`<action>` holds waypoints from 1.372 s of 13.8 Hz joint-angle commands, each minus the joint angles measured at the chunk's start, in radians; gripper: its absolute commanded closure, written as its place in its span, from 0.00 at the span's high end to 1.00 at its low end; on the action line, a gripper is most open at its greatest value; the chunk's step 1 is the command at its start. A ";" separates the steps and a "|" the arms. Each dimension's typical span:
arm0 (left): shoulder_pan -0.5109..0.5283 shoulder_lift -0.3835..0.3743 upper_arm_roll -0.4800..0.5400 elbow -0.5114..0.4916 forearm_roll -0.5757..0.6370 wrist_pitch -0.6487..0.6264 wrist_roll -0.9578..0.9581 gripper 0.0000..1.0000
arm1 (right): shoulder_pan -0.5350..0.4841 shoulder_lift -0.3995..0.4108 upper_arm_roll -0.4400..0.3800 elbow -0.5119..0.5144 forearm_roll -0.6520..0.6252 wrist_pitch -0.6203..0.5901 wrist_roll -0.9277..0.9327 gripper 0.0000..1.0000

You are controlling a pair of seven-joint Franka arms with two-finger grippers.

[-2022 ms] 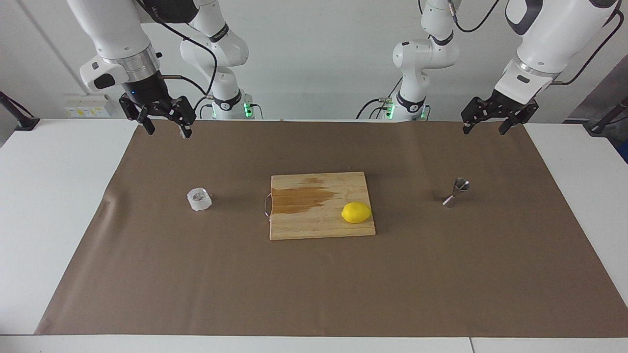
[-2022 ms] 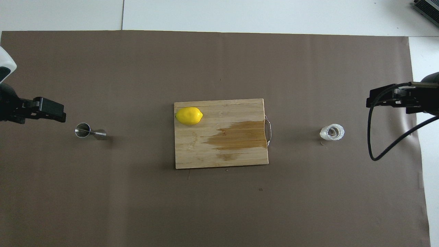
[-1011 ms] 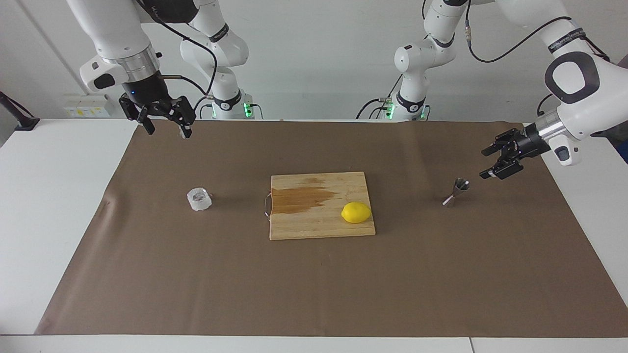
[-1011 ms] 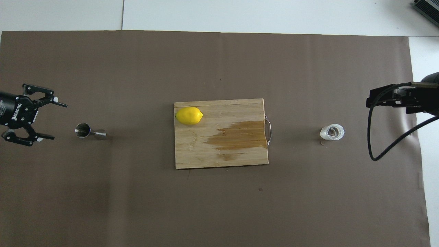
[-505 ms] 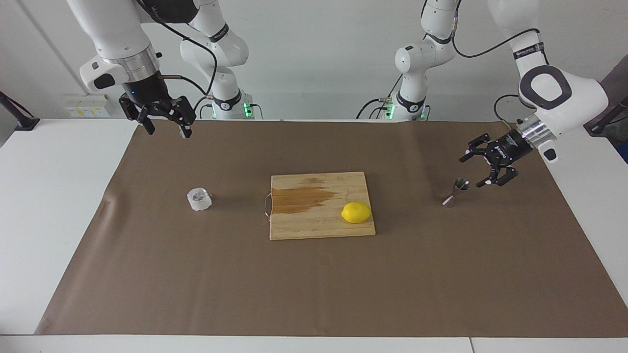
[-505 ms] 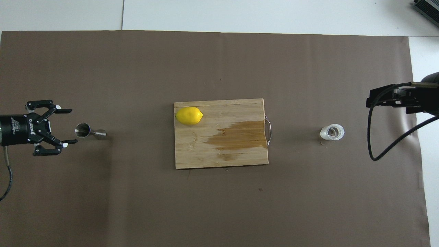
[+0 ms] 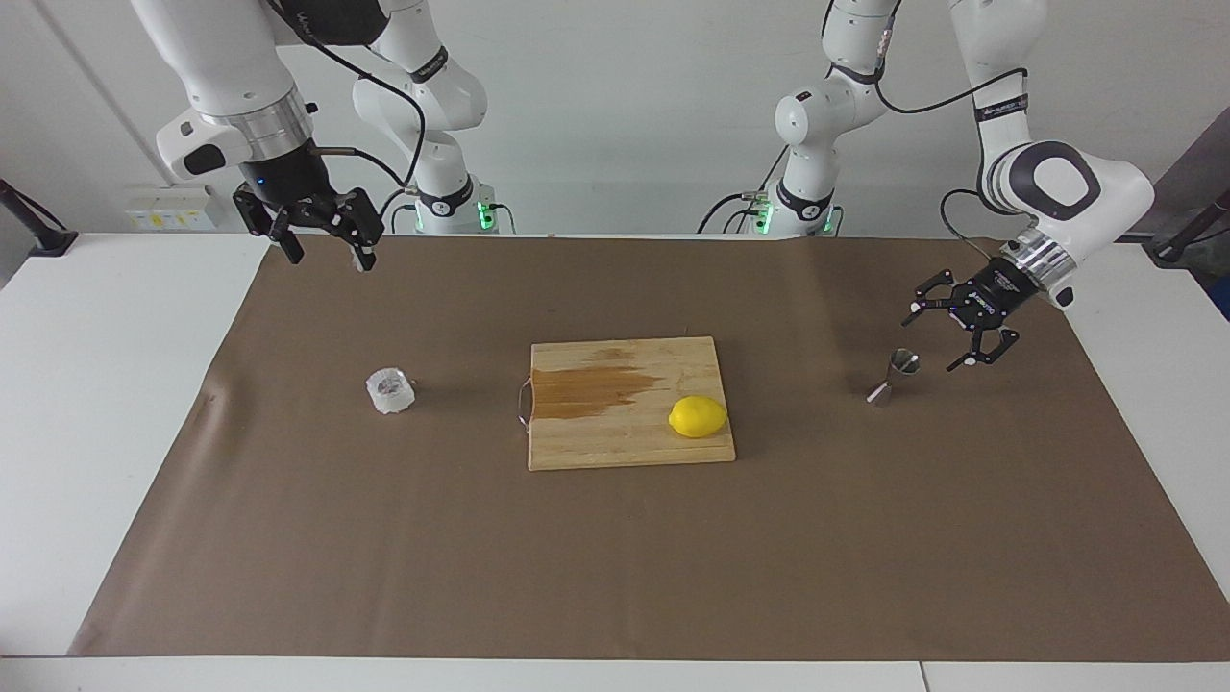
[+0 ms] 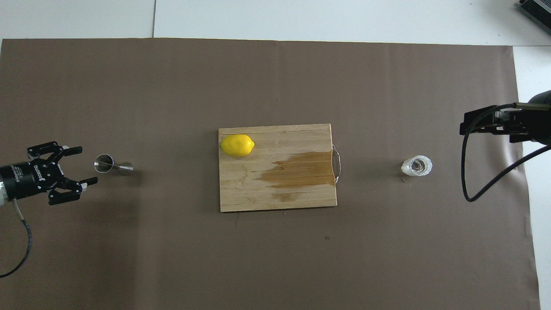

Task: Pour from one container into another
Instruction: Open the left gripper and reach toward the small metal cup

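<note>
Centrally, a cutting board [image 7: 629, 402] with a lemon [image 7: 698, 417] separates cup [image 7: 390, 391] from jigger [image 7: 894, 376]; left gripper [image 7: 939, 338] gapes wide beside the jigger, right gripper [image 7: 329, 252] hangs open over the mat's right side.

The left claw [image 7: 937, 339] has swung down from above the counter's edge and turned sideways. It now hovers low, fingers spread, just beside the jigger [image 7: 894, 376].

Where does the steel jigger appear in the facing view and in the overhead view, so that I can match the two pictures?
Facing view: the steel jigger stands on the brown mat at the picture's right, beside the open left tool.
Overhead view: the jigger is at the picture's left, again beside that tool.
Shared landmark: the cutting board with the lemon.
</note>
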 commanded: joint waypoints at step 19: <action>-0.062 -0.030 -0.013 -0.130 -0.163 0.150 0.131 0.71 | -0.014 -0.007 0.011 -0.007 0.005 -0.006 0.016 1.00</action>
